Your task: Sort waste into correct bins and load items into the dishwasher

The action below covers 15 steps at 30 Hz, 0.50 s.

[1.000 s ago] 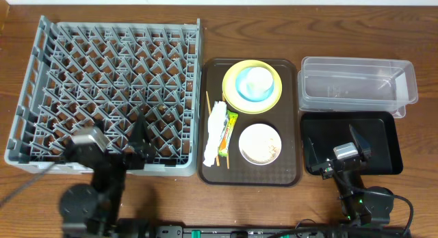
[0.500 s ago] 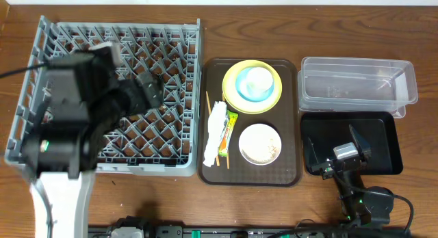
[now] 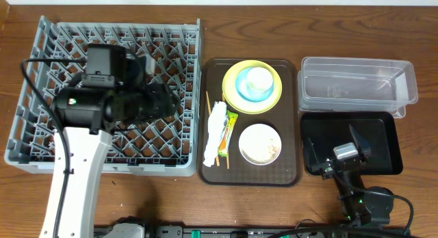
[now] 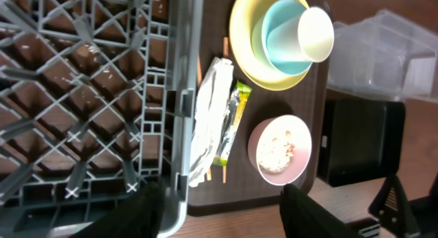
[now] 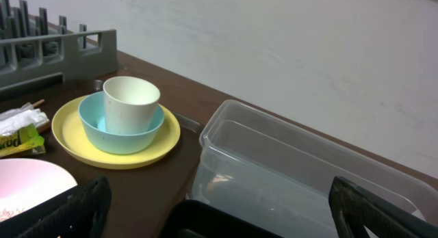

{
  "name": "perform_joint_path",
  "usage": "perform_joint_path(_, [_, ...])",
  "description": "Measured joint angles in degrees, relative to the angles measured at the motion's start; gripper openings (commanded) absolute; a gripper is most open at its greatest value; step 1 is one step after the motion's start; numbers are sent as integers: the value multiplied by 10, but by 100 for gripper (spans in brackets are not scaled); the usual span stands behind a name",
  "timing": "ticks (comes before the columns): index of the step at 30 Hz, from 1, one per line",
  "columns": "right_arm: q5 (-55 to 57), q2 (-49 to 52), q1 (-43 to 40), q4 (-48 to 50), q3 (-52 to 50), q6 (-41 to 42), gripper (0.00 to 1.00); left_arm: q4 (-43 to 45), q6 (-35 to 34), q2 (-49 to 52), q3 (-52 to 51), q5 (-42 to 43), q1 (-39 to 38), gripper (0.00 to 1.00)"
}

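Left pincer [image 4: 224, 212]: half-spread, empty, above dish rack [image 3: 171, 146], left of serving tray [image 3: 287, 169]. Right pincer [image 5: 220, 209]: wide apart, empty, over black tray [image 3: 383, 135] right of serving tray, clear tub [image 3: 356, 87] beside. On serving tray: napkin [image 3: 216, 132], wrapper [image 3: 230, 132] (print unreadable), chopsticks [image 3: 208, 104], cup [image 3: 259, 78] in blue bowl [image 3: 260, 94] on yellow plate [image 3: 236, 104], pink bowl [image 3: 245, 132] with rice scraps [image 3: 260, 148].

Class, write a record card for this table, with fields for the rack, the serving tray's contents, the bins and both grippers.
rack: grey dish rack, left of the table
middle: brown serving tray
stack: white cup in blue bowl on yellow plate
food: rice scraps in pink bowl
waste: napkin and wrapper side by side, chopsticks partly under the napkin
bins: clear tub behind black tray, right side
left arm: left gripper open, over the rack, holding nothing
right arm: right gripper open, over the black tray, holding nothing
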Motion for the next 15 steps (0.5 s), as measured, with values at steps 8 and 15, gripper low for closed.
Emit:
perform_joint_path(8, [0, 0, 0, 0, 0, 0, 99, 19, -28, 0, -2, -87, -115, 45])
perform_joint_path(15, [0, 0, 0, 0, 0, 0, 99, 51, -44, 25, -5, -120, -231, 40])
